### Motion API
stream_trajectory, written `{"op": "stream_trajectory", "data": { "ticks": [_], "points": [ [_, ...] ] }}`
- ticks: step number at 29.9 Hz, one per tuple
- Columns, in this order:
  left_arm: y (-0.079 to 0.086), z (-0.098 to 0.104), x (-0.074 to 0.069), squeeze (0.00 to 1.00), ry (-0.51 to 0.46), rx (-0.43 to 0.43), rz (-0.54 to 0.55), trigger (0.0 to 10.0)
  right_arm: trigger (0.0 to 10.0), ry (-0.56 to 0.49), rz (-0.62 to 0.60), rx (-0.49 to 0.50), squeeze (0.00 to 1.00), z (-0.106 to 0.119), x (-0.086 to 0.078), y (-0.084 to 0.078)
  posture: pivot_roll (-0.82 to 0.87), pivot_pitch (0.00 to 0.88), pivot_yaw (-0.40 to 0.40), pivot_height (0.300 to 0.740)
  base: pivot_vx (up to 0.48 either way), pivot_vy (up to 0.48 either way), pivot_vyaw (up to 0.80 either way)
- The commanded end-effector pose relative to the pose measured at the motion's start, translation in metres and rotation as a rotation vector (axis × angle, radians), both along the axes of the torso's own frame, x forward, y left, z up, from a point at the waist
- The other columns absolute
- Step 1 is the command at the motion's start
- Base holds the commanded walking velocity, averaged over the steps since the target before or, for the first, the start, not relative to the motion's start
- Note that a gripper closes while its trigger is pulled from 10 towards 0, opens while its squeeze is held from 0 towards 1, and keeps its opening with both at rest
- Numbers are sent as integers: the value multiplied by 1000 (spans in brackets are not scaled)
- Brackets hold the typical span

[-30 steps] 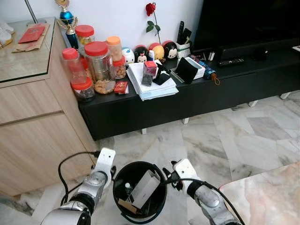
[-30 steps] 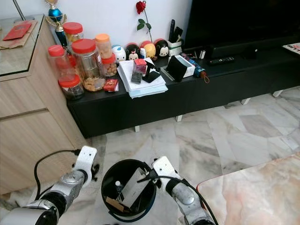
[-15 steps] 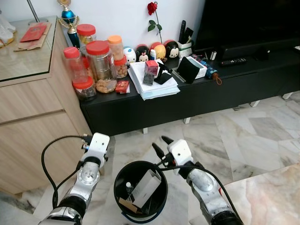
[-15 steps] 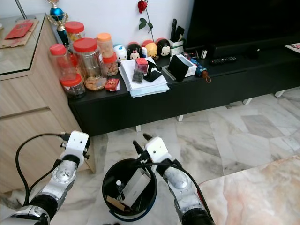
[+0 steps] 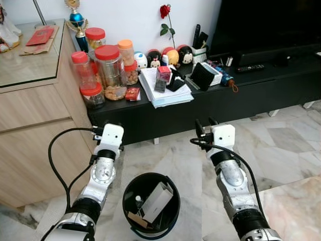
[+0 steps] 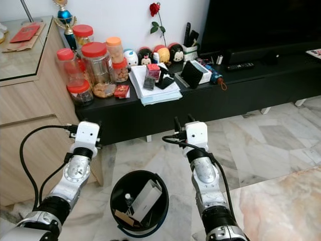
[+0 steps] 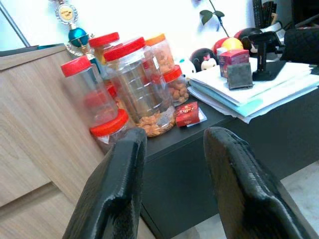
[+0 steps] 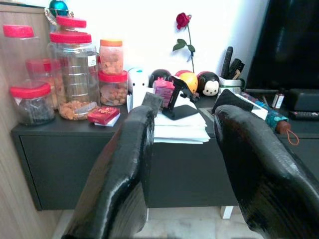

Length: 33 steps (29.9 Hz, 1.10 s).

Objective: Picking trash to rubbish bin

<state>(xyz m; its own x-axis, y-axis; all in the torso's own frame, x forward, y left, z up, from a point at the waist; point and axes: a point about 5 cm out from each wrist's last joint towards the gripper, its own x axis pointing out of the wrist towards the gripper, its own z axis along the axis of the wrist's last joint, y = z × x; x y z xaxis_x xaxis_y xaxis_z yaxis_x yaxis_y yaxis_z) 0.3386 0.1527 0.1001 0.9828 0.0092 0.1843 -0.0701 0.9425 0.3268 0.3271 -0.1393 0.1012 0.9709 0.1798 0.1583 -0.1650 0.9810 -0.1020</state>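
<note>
Jars (image 5: 111, 70) crowd the black surface (image 5: 150, 108) at left. Left hand (image 5: 100, 131) raised, fingers apart, empty. Bin (image 5: 173, 193) on floor between arms, trash (image 5: 156, 201) already inside. Right hand (image 5: 204, 125) likewise apart, empty. Risk: careless reach topples jars.

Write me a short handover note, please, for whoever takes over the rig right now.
Left gripper: open, empty, raised toward the black cabinet.
Right gripper: open, empty, raised likewise.
Bin: on the floor between the arms, holding a white box, a small bottle and brown scraps.
Done: those pieces are in the bin.
Left: no loose trash in sight on the floor; check the cluttered cabinet top for anything to bin.
</note>
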Motion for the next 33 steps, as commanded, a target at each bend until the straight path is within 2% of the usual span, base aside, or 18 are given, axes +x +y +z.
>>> {"op": "stream_trajectory", "data": {
  "ticks": [1, 15, 25, 33],
  "points": [
    [0, 1, -1, 0, -11, -21, 13, 10000, 10000, -29, -6, 17, 0, 8, 4, 2, 179, 12, 11, 740, 0, 0, 0],
    [-2, 0, -2, 0, -6, -23, -9, 10000, 10000, -25, 1, 21, 0, 7, 3, 6, 172, 0, 16, 740, 0, 0, 0],
    [-5, 2, -1, 0, -15, -30, -21, 10000, 10000, -16, 13, 19, 0, 4, 2, 9, 173, 0, 18, 740, -244, 0, 0],
    [-4, 3, 0, 0, -16, -34, -22, 10000, 10000, -9, 13, 17, 0, 2, 1, 9, 174, 0, 18, 740, -34, 0, 0]
  ]
}}
